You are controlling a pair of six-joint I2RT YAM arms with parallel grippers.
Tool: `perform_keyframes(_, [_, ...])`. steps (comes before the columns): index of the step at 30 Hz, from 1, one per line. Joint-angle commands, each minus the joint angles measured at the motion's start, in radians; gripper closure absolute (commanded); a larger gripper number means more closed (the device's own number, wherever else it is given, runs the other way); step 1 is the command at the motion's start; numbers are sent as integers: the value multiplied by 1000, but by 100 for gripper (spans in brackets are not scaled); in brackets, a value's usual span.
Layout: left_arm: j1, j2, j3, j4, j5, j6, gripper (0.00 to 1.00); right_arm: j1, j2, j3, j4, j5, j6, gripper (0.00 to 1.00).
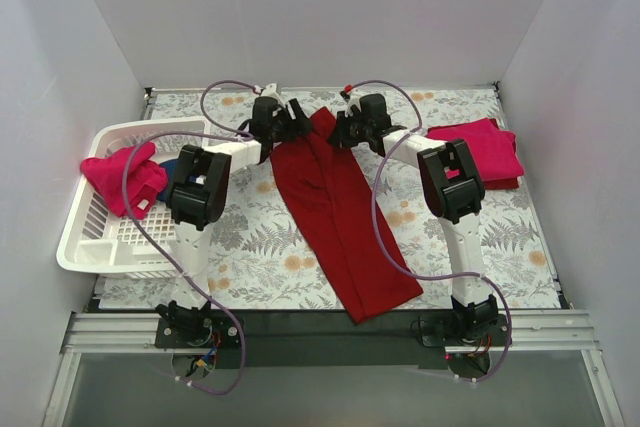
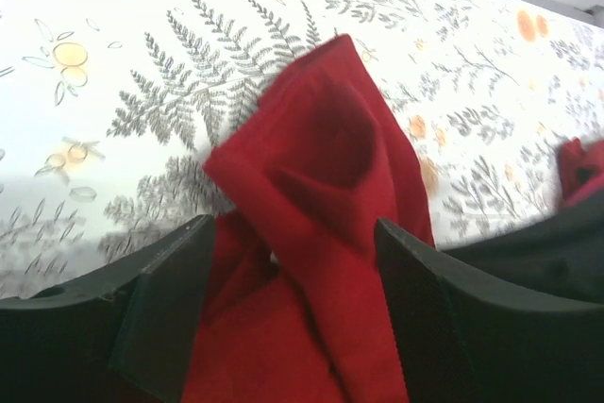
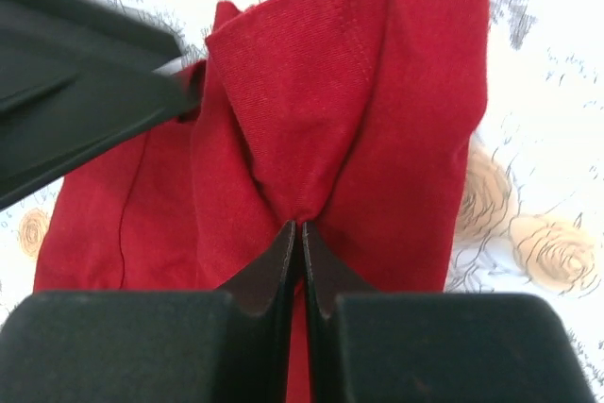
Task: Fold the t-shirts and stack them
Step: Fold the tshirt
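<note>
The dark red shirt (image 1: 340, 217) lies as a long strip on the bench (image 1: 260, 242), far end at both end effectors. The right end effector (image 3: 300, 228) is clamped on a fold of it. The left end effector (image 2: 293, 228) straddles the cloth, jaws apart.

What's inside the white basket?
A pink shirt drapes over the basket and its left rim. A dark blue cloth lies beside it, partly hidden by the left arm. Whatever lies under the pink shirt is covered.
</note>
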Motion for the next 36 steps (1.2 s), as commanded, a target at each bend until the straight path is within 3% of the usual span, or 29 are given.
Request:
perform_keyframes(1, [-18,47,121,-77,-90,13,38,0,-65,-33,38,-24,-7,99])
perform_keyframes(5, [-18,58,134,-90,-144,6,48,0,-75,-44,38,-18,-24,99])
perform_keyframes(12, [-16,97,160,-77,-132,9,57,0,-72,-49,38,-32,-24,99])
perform_keyframes(17, [-18,69,92,-1,-91,7,92,0,-65,-47,38,-39,-26,99])
perform_keyframes(19, [-16,61,71,25,-74,3,100,2,-67,-45,36,-42,-26,99])
perform_keyframes(22, [-18,55,49,47,-55,-5,100,0,-78,-59,36,-45,-30,97])
perform_keyframes(28, [-18,-70,-142,171,-84,-13,100,-1,-122,-96,36,-47,-49,69])
perform_keyframes(36, [-18,-290,-368,295,-143,-11,100,-6,-219,-168,39,-30,-69,55])
